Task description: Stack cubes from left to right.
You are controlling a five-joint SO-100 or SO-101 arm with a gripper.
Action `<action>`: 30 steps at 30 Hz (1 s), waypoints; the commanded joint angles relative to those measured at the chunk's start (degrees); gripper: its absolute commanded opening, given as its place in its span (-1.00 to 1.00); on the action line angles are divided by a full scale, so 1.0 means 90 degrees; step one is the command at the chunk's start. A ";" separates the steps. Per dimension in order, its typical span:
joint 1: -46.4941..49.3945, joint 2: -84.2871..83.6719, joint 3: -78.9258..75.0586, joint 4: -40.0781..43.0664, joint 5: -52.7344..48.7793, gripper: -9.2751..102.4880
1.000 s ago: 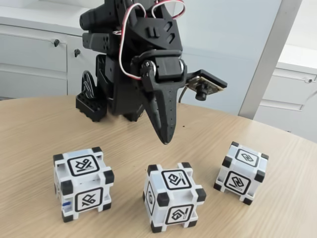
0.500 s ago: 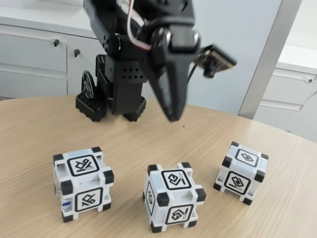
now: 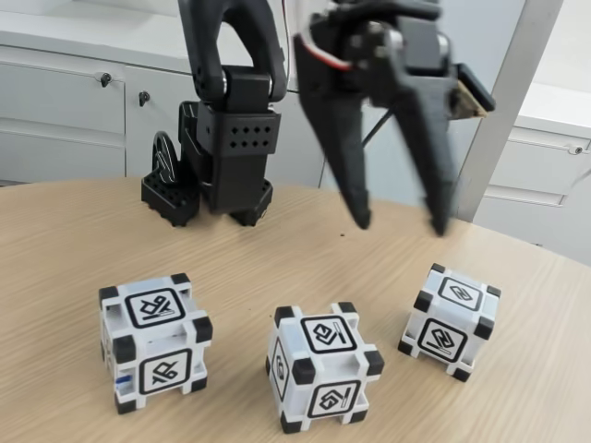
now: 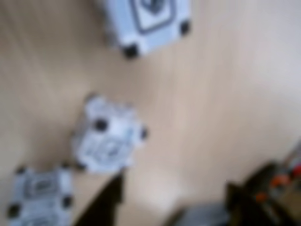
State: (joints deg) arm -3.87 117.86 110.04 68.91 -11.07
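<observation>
Claw (image 3: pixel 400 224) hangs with jaws spread wide, holding nothing, above the wooden surface (image 3: pixel 74 240). Three cubes (image 3: pixel 325 366) sit apart in a row below.

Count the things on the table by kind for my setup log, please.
White cubes with black corners: 3, at left, middle and right in the fixed view
Robot arms: 1, its claw open above the table
Total: 4
</observation>
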 commanded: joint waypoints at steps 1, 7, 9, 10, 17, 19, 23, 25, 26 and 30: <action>-0.0225 -0.0371 -0.0527 -0.0098 -0.0176 -0.34; -0.0674 -0.0791 -0.0576 -0.0098 -0.0635 -0.19; -0.0908 -0.0898 -0.0576 -0.0098 -0.0801 -0.15; -0.1016 -0.0957 -0.0576 -0.0098 -0.0791 -0.07; -0.1426 -0.1641 -0.0576 -0.0098 -0.0937 -0.01; -0.1494 -0.1865 -0.0576 -0.0098 -0.0986 -0.02; -0.1562 -0.2158 -0.0703 -0.0107 -0.1006 -0.02; -0.1562 -0.2295 -0.0928 -0.0107 -0.0947 -0.02; -0.1562 -0.2373 -0.1055 -0.0107 -0.0908 -0.02; -0.1562 -0.2813 -0.1396 -0.0107 -0.0898 -0.02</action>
State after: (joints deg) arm -17.58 93.87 101.34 68.47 -19.69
